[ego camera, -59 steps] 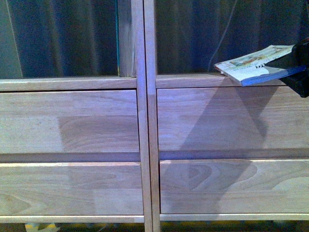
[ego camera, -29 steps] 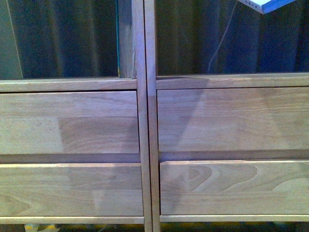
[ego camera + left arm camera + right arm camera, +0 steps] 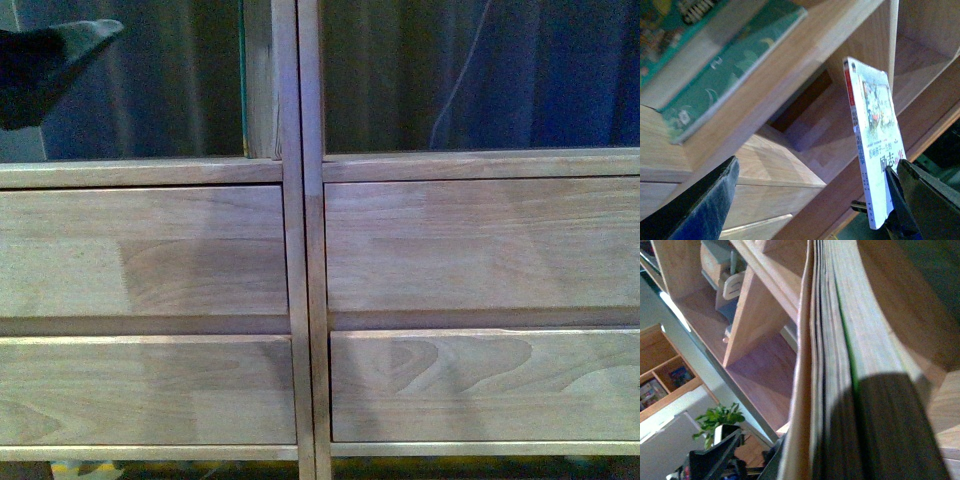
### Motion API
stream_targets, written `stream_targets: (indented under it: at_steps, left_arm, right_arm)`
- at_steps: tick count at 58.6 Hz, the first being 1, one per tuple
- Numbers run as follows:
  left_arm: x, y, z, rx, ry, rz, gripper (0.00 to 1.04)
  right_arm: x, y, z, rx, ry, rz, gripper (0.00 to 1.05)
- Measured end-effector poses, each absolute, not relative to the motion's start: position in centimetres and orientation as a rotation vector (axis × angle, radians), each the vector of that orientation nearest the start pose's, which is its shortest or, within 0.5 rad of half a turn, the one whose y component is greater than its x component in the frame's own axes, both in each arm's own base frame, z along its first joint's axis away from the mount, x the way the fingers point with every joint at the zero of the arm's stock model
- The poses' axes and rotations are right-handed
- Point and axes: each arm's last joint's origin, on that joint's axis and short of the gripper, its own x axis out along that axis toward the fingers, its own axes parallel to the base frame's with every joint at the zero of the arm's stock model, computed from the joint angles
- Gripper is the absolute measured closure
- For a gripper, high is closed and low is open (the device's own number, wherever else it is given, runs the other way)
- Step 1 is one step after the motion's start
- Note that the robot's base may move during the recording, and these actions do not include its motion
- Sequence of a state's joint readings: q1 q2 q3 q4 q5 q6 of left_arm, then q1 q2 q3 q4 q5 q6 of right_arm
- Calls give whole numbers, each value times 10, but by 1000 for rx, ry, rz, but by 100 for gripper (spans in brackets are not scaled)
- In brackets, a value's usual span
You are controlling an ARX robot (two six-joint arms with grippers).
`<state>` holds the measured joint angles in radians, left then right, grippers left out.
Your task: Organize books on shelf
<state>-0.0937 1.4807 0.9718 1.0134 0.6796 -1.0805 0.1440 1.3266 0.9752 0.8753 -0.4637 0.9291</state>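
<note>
The light wood shelf (image 3: pixel 300 250) fills the front view, with four drawer fronts and open compartments above. The books show in the right wrist view as a thick stack of pale page edges (image 3: pixel 832 340), and my right gripper (image 3: pixel 810 460) is shut on them. It is out of the front view. In the left wrist view one white-grey book with red at its top edge (image 3: pixel 875 145) stands on edge in front of an open compartment. My left gripper (image 3: pixel 816 167) is open, with the book just inside one finger (image 3: pixel 930 200). The left arm (image 3: pixel 40 70) shows dark at the upper left.
Green-covered books (image 3: pixel 715 60) stand upright against a shelf divider in the left wrist view. The right wrist view shows shelf dividers (image 3: pixel 755 310), a potted plant (image 3: pixel 720 420) and a wood cabinet (image 3: pixel 665 380) across the room. A dark curtain (image 3: pixel 480 70) hangs behind the open compartments.
The books in my right gripper rose from the right compartment's ledge and went out of the top of the front view. My left arm came into view at the upper left.
</note>
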Motion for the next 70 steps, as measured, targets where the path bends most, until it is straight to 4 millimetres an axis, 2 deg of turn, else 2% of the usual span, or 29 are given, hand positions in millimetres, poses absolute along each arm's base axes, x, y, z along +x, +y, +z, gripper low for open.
stream_targets:
  at_steps: [9,19,30,41,59,61,70]
  left_arm:
    - [311,-76,352,-857,-67,-1081,7]
    - [296,-96,362,-811,-118,-1261,7]
    - [295,-105,363,-800,-91,-1307,7]
    - [305,-110,372,-801,-104,-1311,7]
    - [306,-131,394,-785,-119,-1373,7]
    - [306,-133,396,-782,-125,-1373,11]
    - [303,-140,398,-774,-136,-1383,43]
  right_arm:
    - [279,64,381,794,-203,828,97]
    - [272,63,386,802,-228,863,97]
    - [257,62,383,848,-209,961,97]
    - [238,69,381,839,-170,1074,97]
    - [235,72,362,838,-97,1105,97]
    - [235,73,360,838,-87,1117,97]
    - [233,71,359,850,-83,1150,97]
